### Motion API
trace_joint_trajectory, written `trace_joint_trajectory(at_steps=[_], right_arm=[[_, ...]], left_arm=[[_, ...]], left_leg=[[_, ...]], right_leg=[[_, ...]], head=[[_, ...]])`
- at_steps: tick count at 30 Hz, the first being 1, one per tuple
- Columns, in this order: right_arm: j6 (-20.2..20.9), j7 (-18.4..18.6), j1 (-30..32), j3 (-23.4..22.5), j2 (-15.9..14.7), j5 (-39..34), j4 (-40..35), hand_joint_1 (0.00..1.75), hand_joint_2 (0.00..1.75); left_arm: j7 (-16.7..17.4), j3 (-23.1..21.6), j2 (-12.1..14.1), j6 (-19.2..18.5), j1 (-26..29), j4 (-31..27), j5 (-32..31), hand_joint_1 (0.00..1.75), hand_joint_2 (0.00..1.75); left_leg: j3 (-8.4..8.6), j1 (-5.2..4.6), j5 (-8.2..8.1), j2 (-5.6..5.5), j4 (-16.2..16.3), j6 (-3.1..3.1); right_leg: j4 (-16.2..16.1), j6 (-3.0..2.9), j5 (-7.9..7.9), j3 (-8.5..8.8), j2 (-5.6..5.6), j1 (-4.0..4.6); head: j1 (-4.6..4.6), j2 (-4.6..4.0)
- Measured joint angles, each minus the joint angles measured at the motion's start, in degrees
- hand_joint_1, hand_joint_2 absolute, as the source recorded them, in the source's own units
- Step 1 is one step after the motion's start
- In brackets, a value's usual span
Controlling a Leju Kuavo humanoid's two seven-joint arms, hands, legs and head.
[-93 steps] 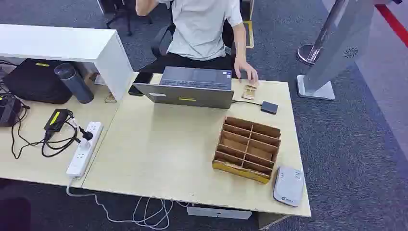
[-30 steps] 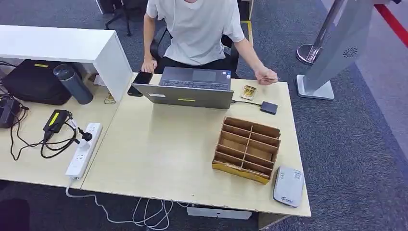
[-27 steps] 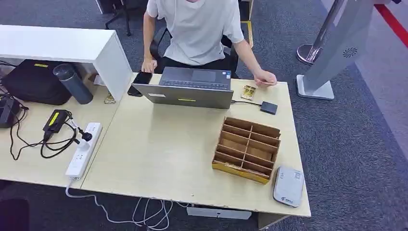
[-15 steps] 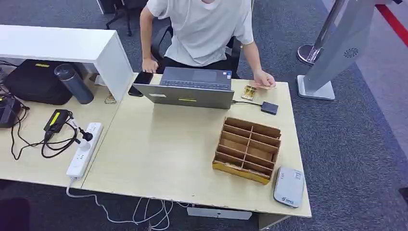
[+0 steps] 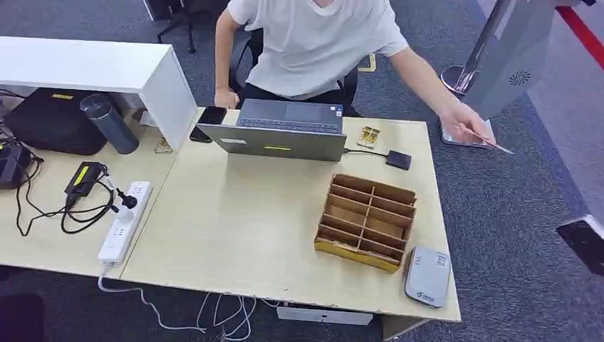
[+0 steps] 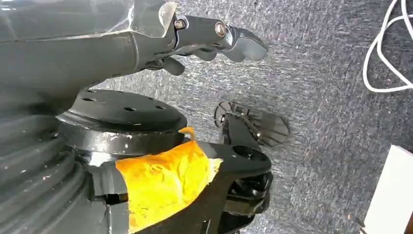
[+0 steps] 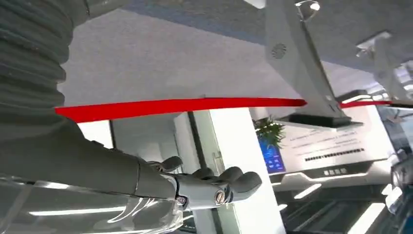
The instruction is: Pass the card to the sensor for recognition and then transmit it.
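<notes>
A person in a white shirt sits behind the desk and reaches out past its far right corner, pinching a thin card [image 5: 493, 146] in the air over the carpet. The grey card sensor [image 5: 428, 276] lies flat at the desk's front right corner. My right hand [image 7: 214, 187] is raised with its fingers stretched out and nothing in them; in the head view it is a dark shape [image 5: 586, 243] at the right edge, below and to the right of the card. My left hand [image 6: 214, 36] hangs over the grey carpet and holds nothing.
A wooden divider box [image 5: 367, 221] stands just left of the sensor. A grey laptop [image 5: 281, 130], a small golden stack [image 5: 368, 135] and a black box [image 5: 398, 159] sit at the desk's far side. A power strip [image 5: 125, 221] and cables lie left. A grey kiosk base [image 5: 466, 132] stands right.
The person lifted a card from the desk's far right corner and swung that arm out to the right over the carpet. My right hand rose into the head view's right edge.
</notes>
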Motion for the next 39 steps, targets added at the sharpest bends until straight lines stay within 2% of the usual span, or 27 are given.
trace_joint_trajectory(at_steps=[9,18,28,29,30,31,39], right_arm=[[0.1,1.2,-8.1,6.9,1.5,-0.6,3.6,0.0,1.75],[0.1,2.4,-15.7,13.7,4.4,-0.2,7.3,0.0,1.75],[-0.1,2.7,-17.6,16.7,6.1,-1.4,8.7,0.0,1.75],[-0.1,2.7,-17.6,16.8,6.1,-1.7,8.8,1.61,1.75],[-0.2,2.7,-17.6,17.0,6.1,-1.9,8.9,1.61,1.75],[-0.2,2.6,-17.6,17.1,6.1,-1.9,8.9,1.75,1.75],[-1.1,1.7,-17.4,17.6,6.1,-3.7,9.1,1.75,1.75]], left_arm=[[0.9,-0.3,0.0,0.0,0.0,0.0,0.5,0.0,1.75],[1.5,-0.6,0.0,0.0,-0.1,0.0,0.9,0.0,1.75],[1.5,-0.6,0.0,0.0,-0.1,0.0,1.3,0.0,1.75],[1.5,-0.6,0.0,0.0,-0.1,0.0,1.4,0.0,1.75],[1.5,-0.6,0.0,0.0,-0.1,0.0,1.4,0.0,1.75],[1.5,-0.6,0.0,0.0,-0.1,0.0,1.5,0.0,1.75],[1.3,-0.6,0.0,0.0,-0.1,0.0,2.0,0.0,1.75]], left_leg=[[-0.03,0.0,0.0,-0.01,0.0,0.0],[-0.03,0.03,0.01,-0.03,0.0,-0.01],[-0.05,0.04,0.02,-0.15,0.0,-0.04],[-0.05,0.04,0.02,-0.15,0.0,-0.04],[-0.06,0.04,0.02,-0.14,0.0,-0.04],[-0.05,0.04,0.02,-0.14,0.0,-0.04],[-0.03,0.04,0.02,-0.13,0.0,-0.04]], right_leg=[[0.0,0.0,0.0,-0.01,0.0,0.0],[0.0,0.0,0.0,-0.01,-0.02,0.04],[0.0,0.0,-0.01,-0.02,-0.09,0.05],[0.0,0.0,-0.01,-0.01,-0.09,0.05],[0.0,0.0,0.0,-0.02,-0.09,0.05],[0.0,0.0,0.0,-0.02,-0.09,0.05],[0.0,0.0,0.0,-0.02,-0.08,0.06]], head=[[0.0,0.0],[0.0,0.0],[0.02,0.0],[0.0,0.0],[0.0,0.0],[0.0,0.0],[0.0,0.0]])
